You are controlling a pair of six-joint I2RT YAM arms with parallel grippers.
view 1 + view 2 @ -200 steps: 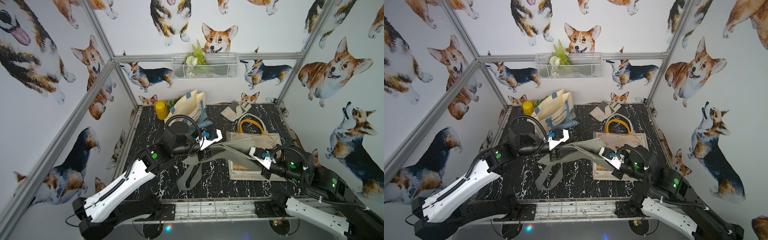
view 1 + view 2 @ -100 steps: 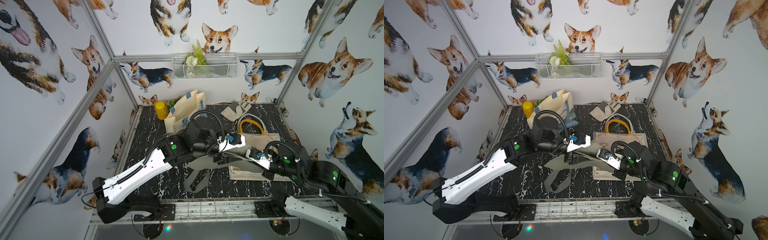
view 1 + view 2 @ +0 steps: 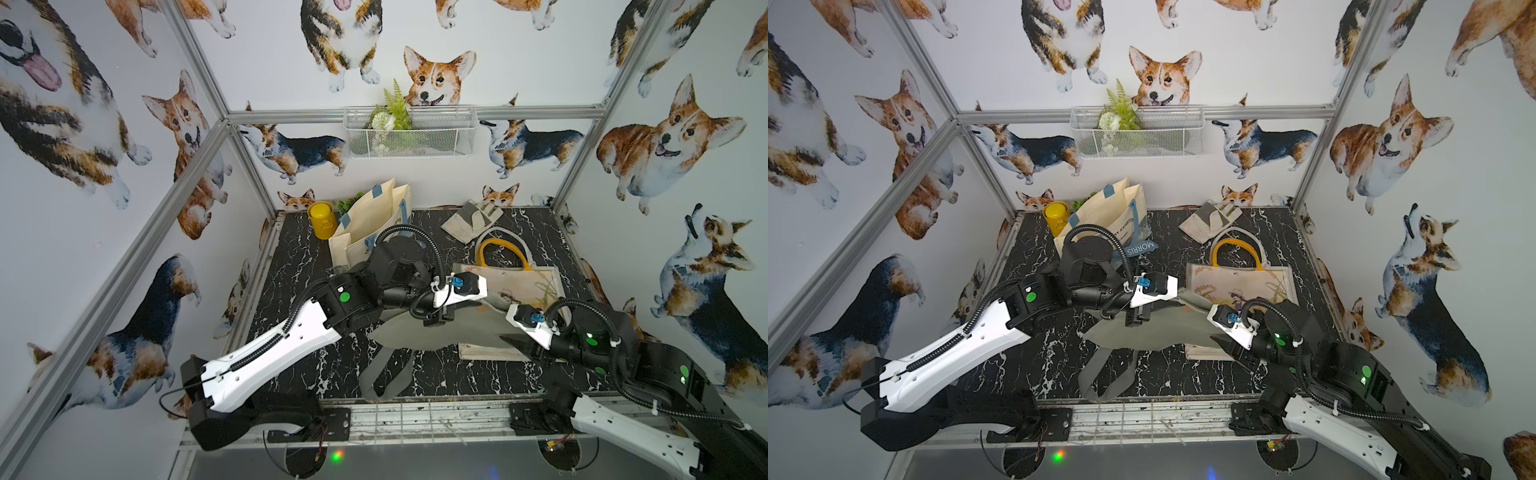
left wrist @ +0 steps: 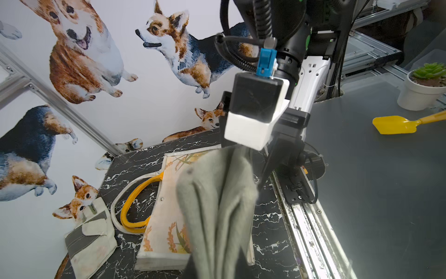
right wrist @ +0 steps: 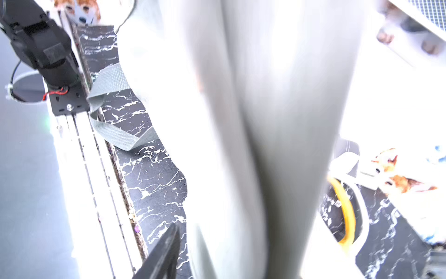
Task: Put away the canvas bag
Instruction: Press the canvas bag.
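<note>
The grey canvas bag hangs mid-frame, low over the bench. The left claw pinches it tight. The right claw, lower right, is open. With only one pinch, the bag might slip and fall.

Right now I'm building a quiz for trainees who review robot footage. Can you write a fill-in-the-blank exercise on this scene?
1. The left gripper is shut on the ___ canvas bag.
2. The printed tote lying flat on the table has ___ handles.
3. The cream bag stands ___ beside the canister.
Missing words: grey; yellow; upright.
</note>
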